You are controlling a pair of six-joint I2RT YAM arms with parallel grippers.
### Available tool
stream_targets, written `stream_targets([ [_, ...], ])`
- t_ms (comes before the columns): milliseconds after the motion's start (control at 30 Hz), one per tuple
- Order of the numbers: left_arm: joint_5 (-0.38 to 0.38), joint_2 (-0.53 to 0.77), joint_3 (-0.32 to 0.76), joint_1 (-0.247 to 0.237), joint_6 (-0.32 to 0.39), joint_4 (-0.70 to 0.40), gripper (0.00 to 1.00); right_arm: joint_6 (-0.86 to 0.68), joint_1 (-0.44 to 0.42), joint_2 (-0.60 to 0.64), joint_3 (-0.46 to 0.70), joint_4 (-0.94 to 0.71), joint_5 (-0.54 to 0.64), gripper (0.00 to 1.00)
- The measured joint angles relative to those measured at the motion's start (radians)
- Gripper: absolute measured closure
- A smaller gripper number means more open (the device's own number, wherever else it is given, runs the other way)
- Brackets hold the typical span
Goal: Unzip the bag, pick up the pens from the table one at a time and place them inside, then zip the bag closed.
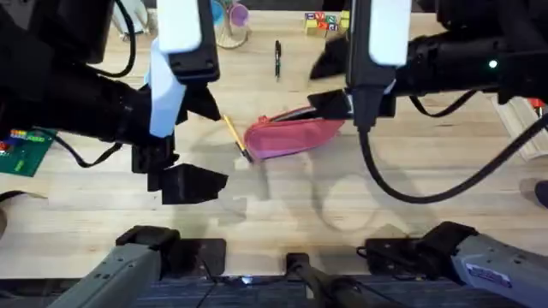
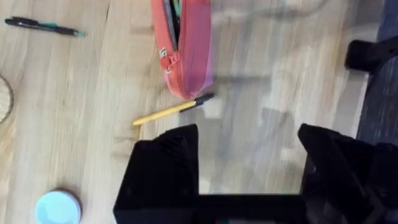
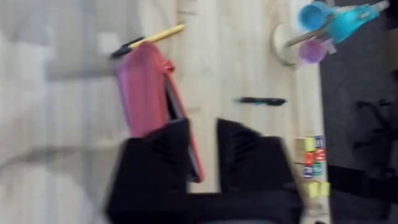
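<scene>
Left gripper (image 2: 249, 162): fingers spread wide, nothing between them. It hangs over bare worktop (image 1: 282, 205) just short of the yellow pen and the bag's near end, touching neither. In the overhead view it sits left of the bag (image 1: 184, 182).

Right gripper (image 3: 202, 155): fingers close together with a narrow gap between them. It hangs well above the bag's far end; in its wrist view one finger overlaps the bag's open edge there. The fingers pinch neither the fabric nor the zipper. In the overhead view it stands at the bag's right end (image 1: 338, 107).

Bag (image 1: 291, 137): lies flat near the middle of the worktop, long axis running left to right and slightly tilted. The zipper (image 2: 166, 59) is open along part of the top edge, showing dark lining, and something thin and green shows inside the opening in the left wrist view.

Yellow pen (image 1: 236, 137): lies on the worktop at the bag's left end, its black tip touching or just beside the bag's corner, the yellow shaft pointing away from it.

Black pen (image 1: 277, 60): lies alone on the worktop beyond the bag, well apart from it and from both grippers.

Other things: coloured blocks (image 1: 327, 21) sit at the far edge, and a green board (image 1: 24, 150) lies at the left edge.
</scene>
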Motion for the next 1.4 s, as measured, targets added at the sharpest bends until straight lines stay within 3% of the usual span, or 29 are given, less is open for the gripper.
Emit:
stream_targets([
  [33,-0.006,0.0,0.0,0.0,0.0,0.0,0.005,0.006,0.0,0.0,0.0,-0.016,-0.004,0.904],
  [100,-0.021,0.0,0.0,0.0,0.0,0.0,0.005,0.012,0.0,0.0,0.0,-0.043,-0.009,0.965],
  [600,-0.061,0.0,0.0,0.0,0.0,0.0,0.005,0.051,0.0,0.006,0.01,-0.12,-0.012,0.973],
  [800,-0.061,0.0,0.0,0.0,0.0,0.0,0.005,0.041,0.0,0.131,0.141,-0.253,-0.012,0.973],
  [833,-0.061,0.0,0.0,0.0,0.0,0.0,0.005,0.024,0.0,0.215,0.24,-0.33,-0.007,0.973],
  [1067,-0.064,0.0,0.0,0.0,0.0,0.0,0.005,-0.055,0.0,0.337,0.462,-0.502,0.032,0.973],
  [1400,-0.064,0.0,0.0,0.0,0.0,0.005,0.005,-0.15,0.0,0.473,0.499,-0.588,0.084,0.974],
])
